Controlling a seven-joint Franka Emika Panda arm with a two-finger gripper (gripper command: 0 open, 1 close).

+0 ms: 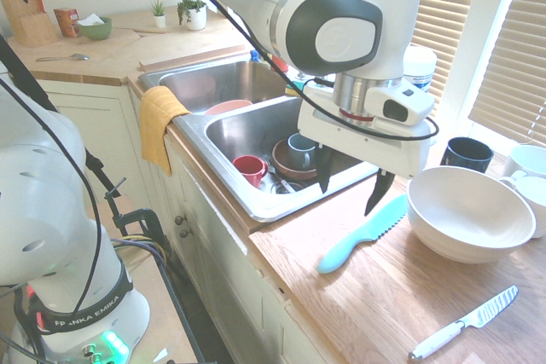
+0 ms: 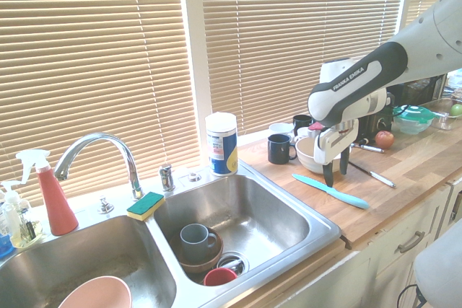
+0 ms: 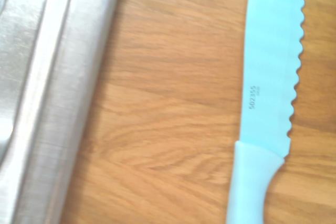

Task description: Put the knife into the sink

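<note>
The turquoise knife (image 1: 363, 234) lies flat on the wooden counter, just right of the sink (image 1: 256, 208), with its serrated blade toward the white bowl. In the second exterior view the knife (image 2: 330, 191) sits between the sink rim (image 2: 317, 214) and the counter's front edge. My gripper (image 1: 351, 185) hangs open well above the counter, over the strip between the sink rim and the knife, holding nothing. Seen from the other side, the gripper (image 2: 335, 171) stands right above the knife's blade end. The wrist view shows the knife (image 3: 270, 93) beside the steel sink rim (image 3: 47, 103).
A white bowl (image 1: 469, 213) stands right of the knife, and a white-handled knife (image 1: 465, 323) lies nearer the counter's front. Dark mug (image 1: 466, 153) and white cups sit behind. The right basin holds a grey cup (image 1: 300, 151), red cup (image 1: 250, 168) and brown bowl. A yellow cloth (image 1: 158, 124) hangs over the sink's front.
</note>
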